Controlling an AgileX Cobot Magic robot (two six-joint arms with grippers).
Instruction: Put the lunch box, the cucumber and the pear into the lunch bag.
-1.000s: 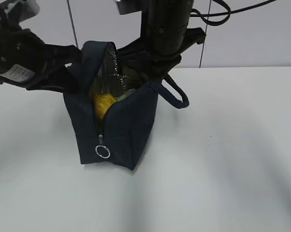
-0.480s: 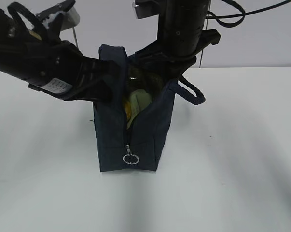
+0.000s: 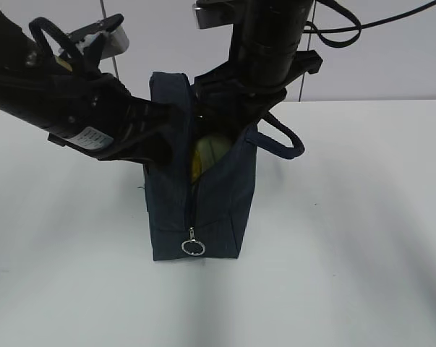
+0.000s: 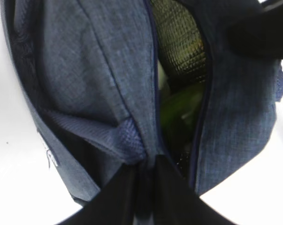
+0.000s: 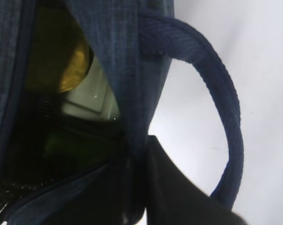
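Note:
The navy lunch bag stands upright on the white table, its zipper open from the silver ring pull upward. My left gripper is shut on the bag's left rim, and its fingers pinch the fabric edge. On the bag's right rim, beside the loop handle, my right gripper is shut, with the bag wall pinched between its fingers. Inside the gap show the yellow pear, the lunch box's pale lid and the green cucumber.
The white table stretches bare to the right and in front of the bag. A grey wall with thin vertical poles and black cables lies behind. The bag's silver foil lining shows at the opening.
Both arms have carried the bag to the right and set it more upright. The opening has narrowed, so less of the pear shows.

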